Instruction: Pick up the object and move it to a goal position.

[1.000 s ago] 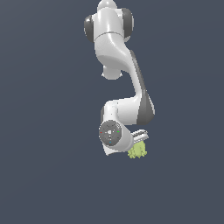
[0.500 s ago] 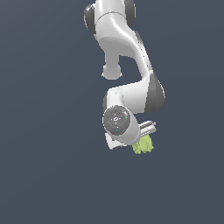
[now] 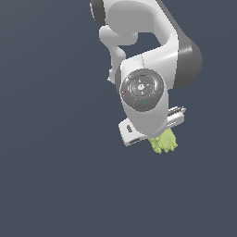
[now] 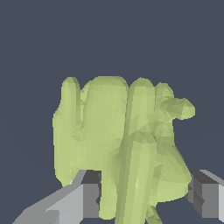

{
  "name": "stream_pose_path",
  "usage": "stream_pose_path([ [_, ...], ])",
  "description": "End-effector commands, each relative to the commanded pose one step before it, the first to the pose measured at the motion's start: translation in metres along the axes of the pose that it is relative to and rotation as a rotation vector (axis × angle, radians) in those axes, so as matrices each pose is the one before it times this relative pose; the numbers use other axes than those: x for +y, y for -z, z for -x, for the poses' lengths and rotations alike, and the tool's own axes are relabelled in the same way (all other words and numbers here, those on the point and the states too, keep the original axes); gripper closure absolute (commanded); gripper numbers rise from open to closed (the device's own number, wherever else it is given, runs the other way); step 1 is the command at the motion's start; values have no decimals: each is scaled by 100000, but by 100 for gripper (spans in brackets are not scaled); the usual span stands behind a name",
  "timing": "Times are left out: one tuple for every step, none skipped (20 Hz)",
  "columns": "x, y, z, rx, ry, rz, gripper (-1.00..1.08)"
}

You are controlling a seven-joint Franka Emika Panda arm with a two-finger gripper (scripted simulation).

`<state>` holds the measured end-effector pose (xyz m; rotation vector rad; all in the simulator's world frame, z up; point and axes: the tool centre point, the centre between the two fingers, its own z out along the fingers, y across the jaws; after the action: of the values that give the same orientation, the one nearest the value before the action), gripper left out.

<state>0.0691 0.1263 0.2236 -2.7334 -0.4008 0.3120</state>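
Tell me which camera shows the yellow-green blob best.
The wrist view. There the yellow-green blob fills much of the picture, ridges and finger-like bumps plain, between the gripper fingers. In the exterior view the blob is small and partly hidden behind the arm's end, so only its lower part shows.

Plain backdrop (image 3: 46, 185) — flat slate-blue, evenly lit
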Motion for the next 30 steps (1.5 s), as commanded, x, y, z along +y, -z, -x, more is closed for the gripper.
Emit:
stream_pose_path([
  [-1527, 2089, 270, -49, -9, 9, 108],
  [-577, 801, 83, 0, 0, 0, 108],
  [-568, 789, 78, 0, 0, 0, 108],
  [-559, 775, 74, 0, 0, 0, 108],
  [-549, 760, 70, 0, 0, 0, 108],
  [-538, 743, 65, 0, 0, 0, 108],
  [-526, 726, 60, 0, 0, 0, 108],
  [-513, 707, 56, 0, 0, 0, 108],
  [-432, 704, 53, 17, -51, -81, 108],
  [-474, 651, 45, 0, 0, 0, 108],
  [-438, 600, 39, 0, 0, 0, 108],
  [-405, 553, 33, 0, 0, 0, 108],
  [-375, 510, 28, 0, 0, 0, 108],
  [-297, 491, 28, 24, -47, -45, 108],
  [-320, 434, 19, 0, 0, 0, 108],
  [-293, 396, 15, 0, 0, 0, 108],
  [-257, 348, 11, 0, 0, 0, 108],
  [-225, 303, 8, 0, 0, 0, 108],
  [-146, 283, 9, 20, -42, -51, 108],
  [-171, 230, 3, 0, 0, 0, 108],
  [-148, 199, 1, 0, 0, 0, 108],
  [-128, 172, 0, 0, 0, 0, 108],
  [-110, 148, -1, 0, 0, 0, 108],
  [-94, 127, -2, 0, 0, 0, 108],
  [-80, 108, -3, 0, 0, 0, 108],
  [-68, 91, -3, 0, 0, 0, 108],
  [-57, 77, -3, 0, 0, 0, 108],
  [-47, 64, -3, 0, 0, 0, 108],
  [7, 72, 2, 17, -26, -62, 108],
  [-31, 42, -3, 0, 0, 0, 108],
])
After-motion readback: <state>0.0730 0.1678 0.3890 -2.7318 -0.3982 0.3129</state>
